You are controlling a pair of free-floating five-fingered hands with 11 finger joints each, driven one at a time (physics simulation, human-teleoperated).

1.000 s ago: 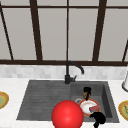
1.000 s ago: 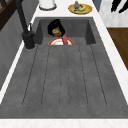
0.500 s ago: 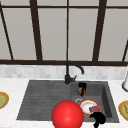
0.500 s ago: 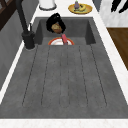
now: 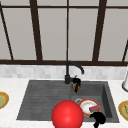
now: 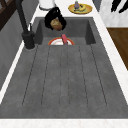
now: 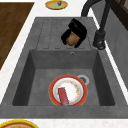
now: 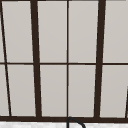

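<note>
The left robot hand (image 5: 76,82) is curled around a brown bun-like thing (image 7: 72,39), held in the air beside the faucet (image 5: 71,68), above the basin's 12 o'clock wall. The right robot hand (image 5: 98,118) hovers at the basin's 5 o'clock corner; whether its fingers are apart, I cannot tell. Below, a plate (image 7: 68,90) carrying a red block (image 7: 63,96) sits on the basin floor, with bare floor around it. The ribbed drainboard (image 6: 65,77) offers open room.

We see flat, even, bright light with no clear source and hardly any shadows or glare. Everything looks uniformly soft and blurred, edges smeared, without distortion at the borders
</note>
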